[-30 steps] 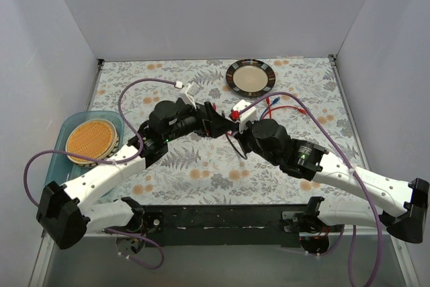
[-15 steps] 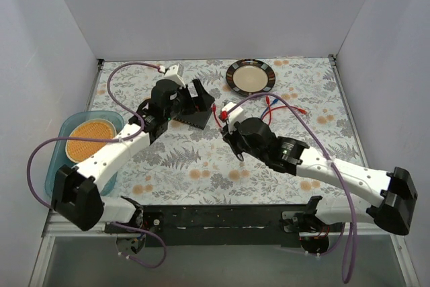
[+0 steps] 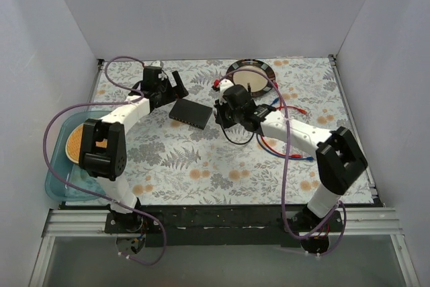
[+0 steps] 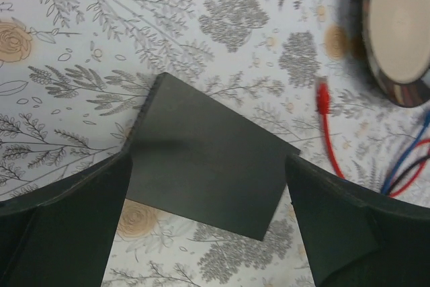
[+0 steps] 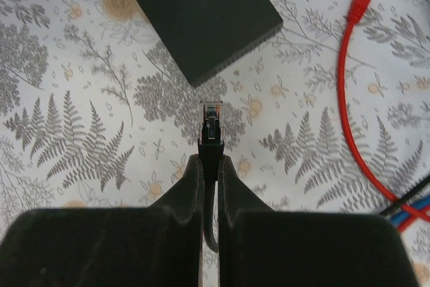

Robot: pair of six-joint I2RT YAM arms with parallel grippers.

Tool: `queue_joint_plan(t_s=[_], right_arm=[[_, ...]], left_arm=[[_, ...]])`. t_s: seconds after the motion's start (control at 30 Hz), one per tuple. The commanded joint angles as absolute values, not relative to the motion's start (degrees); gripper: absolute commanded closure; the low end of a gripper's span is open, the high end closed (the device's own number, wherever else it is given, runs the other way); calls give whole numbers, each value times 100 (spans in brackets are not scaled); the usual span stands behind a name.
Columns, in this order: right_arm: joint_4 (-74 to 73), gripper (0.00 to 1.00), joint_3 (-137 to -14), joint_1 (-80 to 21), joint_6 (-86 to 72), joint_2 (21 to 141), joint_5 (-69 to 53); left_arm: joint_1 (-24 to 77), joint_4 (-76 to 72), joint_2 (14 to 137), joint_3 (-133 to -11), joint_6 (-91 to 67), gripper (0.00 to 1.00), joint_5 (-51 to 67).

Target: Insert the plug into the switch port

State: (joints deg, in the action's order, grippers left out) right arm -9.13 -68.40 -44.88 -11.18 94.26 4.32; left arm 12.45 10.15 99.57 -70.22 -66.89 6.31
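Right tool (image 5: pixel 209 166) pinches the plug (image 5: pixel 211 126) near the switch box (image 5: pixel 195 11) — ports visible along its near edge — left tool (image 4: pixel 208 160) spread.

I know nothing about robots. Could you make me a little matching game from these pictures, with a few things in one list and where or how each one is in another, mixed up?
Things:
1. plug
2. black box
3. round plate
4. left gripper

Places or states:
A. dark-rimmed, at the far side of the table
B. open, holding nothing
C. pinched in the right gripper, tip pointing towards the box
D. lying flat on the flowered cloth, between the two grippers

Pairs: 1-C, 2-D, 3-A, 4-B
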Motion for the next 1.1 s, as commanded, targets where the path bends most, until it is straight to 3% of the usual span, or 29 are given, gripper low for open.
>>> queue_joint_plan(t_s=[0.0, 0.4, 0.93, 1.07], right_arm=[[-1018, 99, -7714, -4386, -1195, 10140, 35], [-1002, 99, -8103, -3859, -1450, 11011, -413], [-1415, 99, -8736, -3700, -1486, 12102, -562], [-1538, 99, -8833, -3683, -1459, 12129, -448]], left_arm=[[1090, 1134, 10476, -7268, -6469, 2, 431], [993, 624, 11031, -6804, -6776, 2, 1563], [1169, -413, 8526, -4070, -7409, 2, 2593], [1222, -178, 8289, -4051, -7322, 2, 1982]])
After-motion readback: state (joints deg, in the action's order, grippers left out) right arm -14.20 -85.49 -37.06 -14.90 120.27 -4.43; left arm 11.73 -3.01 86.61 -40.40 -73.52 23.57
